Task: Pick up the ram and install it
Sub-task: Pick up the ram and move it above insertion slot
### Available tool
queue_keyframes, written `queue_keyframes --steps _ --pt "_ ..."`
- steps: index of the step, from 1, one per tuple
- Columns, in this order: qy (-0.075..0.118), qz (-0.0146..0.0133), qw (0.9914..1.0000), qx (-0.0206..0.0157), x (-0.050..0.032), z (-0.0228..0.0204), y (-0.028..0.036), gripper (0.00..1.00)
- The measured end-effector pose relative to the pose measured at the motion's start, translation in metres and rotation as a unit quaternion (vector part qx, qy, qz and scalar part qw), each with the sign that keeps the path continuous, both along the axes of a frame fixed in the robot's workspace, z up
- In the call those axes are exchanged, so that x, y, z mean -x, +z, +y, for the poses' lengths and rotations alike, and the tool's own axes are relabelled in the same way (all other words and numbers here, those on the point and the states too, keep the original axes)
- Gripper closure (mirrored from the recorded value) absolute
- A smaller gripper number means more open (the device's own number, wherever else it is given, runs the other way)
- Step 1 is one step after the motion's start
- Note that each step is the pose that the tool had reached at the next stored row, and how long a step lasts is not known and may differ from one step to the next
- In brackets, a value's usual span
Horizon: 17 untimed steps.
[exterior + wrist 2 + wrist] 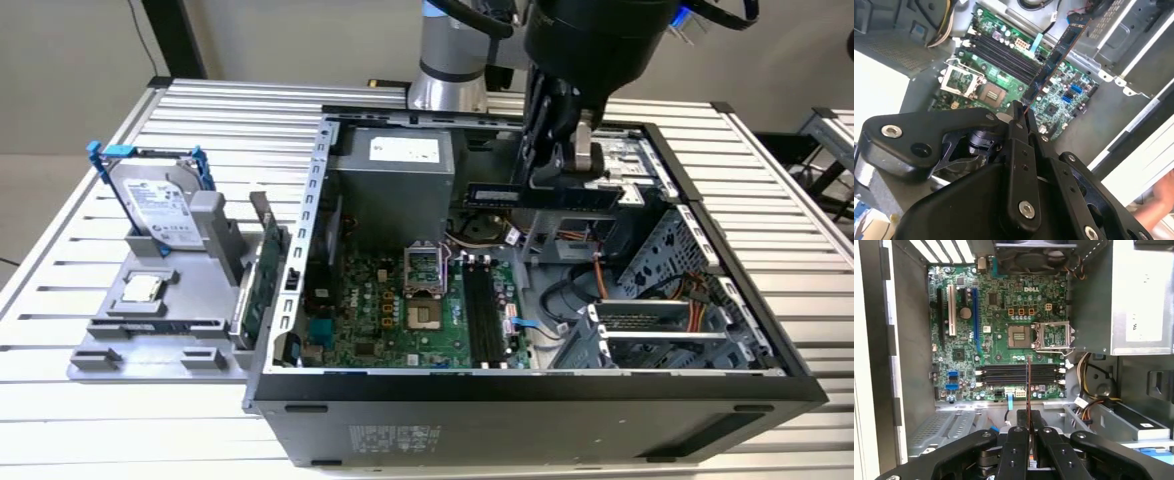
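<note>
Ram (541, 196) pinched by top edge in gripper (567, 172), held level over open case (534, 385), toward its far edge. Carry step, not seated. Memory slots (1019, 374) empty; stick crosswise to them. Judgement: needs turning to line up before pressing.

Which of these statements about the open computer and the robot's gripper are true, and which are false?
1. The gripper grips the ram above the open case. True.
2. The ram sits in a memory slot. False: the memory slots are empty.
3. The hard drive stands on the grey holder outside the case. True.
4. The case is closed. False: it is open, and the motherboard shows.
</note>
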State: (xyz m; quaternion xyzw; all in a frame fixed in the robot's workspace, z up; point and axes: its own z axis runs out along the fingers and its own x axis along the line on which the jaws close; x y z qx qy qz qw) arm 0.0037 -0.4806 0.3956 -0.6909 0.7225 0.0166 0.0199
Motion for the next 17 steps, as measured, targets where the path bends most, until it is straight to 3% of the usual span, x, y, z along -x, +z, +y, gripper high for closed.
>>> queue_keyframes --steps 5,17 --pt "0.000 0.0000 1.00000 0.0000 -0.0017 0.0093 0.0000 1.00" --pt "0.005 0.0000 0.99999 0.0000 -0.0025 0.0099 0.0000 1.00"
